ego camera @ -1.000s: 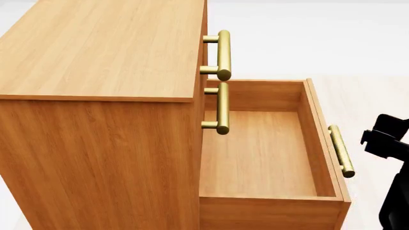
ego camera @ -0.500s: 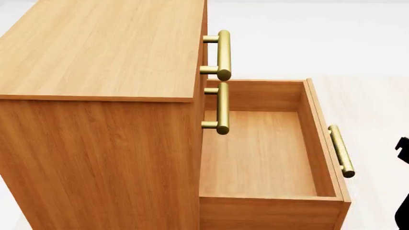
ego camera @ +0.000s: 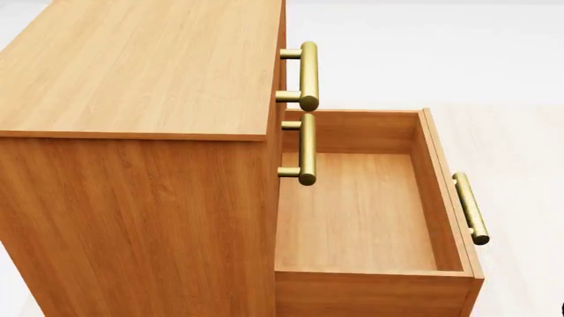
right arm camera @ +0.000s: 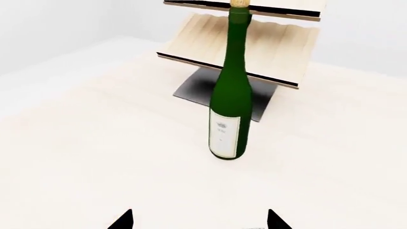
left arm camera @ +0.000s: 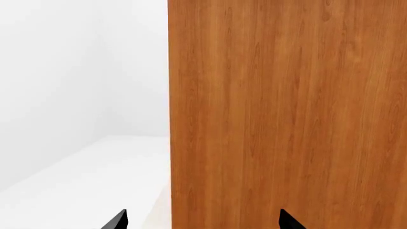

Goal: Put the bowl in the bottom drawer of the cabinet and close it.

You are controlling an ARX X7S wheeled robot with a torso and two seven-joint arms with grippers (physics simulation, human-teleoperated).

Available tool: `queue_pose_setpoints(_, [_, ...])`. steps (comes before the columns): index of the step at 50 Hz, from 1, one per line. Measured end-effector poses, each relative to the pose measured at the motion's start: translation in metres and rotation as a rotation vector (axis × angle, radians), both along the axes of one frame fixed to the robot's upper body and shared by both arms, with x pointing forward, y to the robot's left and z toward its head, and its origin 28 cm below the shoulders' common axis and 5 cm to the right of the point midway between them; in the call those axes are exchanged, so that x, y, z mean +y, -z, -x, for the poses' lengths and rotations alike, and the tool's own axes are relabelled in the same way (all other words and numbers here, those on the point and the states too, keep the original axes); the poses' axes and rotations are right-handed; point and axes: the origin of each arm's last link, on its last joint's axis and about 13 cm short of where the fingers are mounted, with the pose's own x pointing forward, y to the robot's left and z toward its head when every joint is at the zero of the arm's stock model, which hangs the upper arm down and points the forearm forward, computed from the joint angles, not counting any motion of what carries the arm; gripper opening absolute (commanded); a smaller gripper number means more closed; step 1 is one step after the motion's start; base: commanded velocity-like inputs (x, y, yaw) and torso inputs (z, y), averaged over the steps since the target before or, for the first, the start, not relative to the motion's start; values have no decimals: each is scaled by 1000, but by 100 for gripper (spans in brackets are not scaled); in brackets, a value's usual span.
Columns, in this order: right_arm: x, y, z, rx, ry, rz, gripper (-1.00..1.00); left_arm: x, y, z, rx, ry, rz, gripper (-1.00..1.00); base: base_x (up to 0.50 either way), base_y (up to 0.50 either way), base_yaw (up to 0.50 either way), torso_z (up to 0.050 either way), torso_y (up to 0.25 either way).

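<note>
Gone from the head view's right edge is the black right arm; the bottom drawer stands pulled out of the cabinet — no bowl visible inside. Right gripper, tips wide apart, faces a green wine bottle before a pale wooden rack; left gripper — likewise spread — faces the cabinet's side.

You have the cabinet, honey-brown wood grain with a flat top, standing upright. Its bottom drawer is pulled fully open and holds nothing; a brass bar handle runs along its front. The bowl appears in no view.
</note>
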Motion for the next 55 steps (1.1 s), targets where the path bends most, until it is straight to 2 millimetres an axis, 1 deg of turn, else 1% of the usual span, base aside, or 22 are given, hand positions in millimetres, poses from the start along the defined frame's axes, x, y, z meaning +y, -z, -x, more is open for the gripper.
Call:
queue_pose_setpoints(15, [-8, 7, 2, 38, 110, -16, 100, 0, 0, 0, 1, 1, -3, 100, 0, 0, 0, 0, 0])
queue_pose_setpoints(31, [-12, 12, 5, 69, 147, -119, 100, 0, 0, 0, 1, 1, -3, 100, 0, 0, 0, 0, 0])
queue_pose_setpoints(42, [-18, 15, 9, 92, 238, -86, 100, 0, 1, -1, 1, 0, -1, 100, 0, 0, 0, 0, 0])
queue_pose_setpoints(55, [-22, 19, 12, 119, 297, -59, 100, 0, 0, -1, 0, -1, 0, 100, 0, 0, 0, 0, 0])
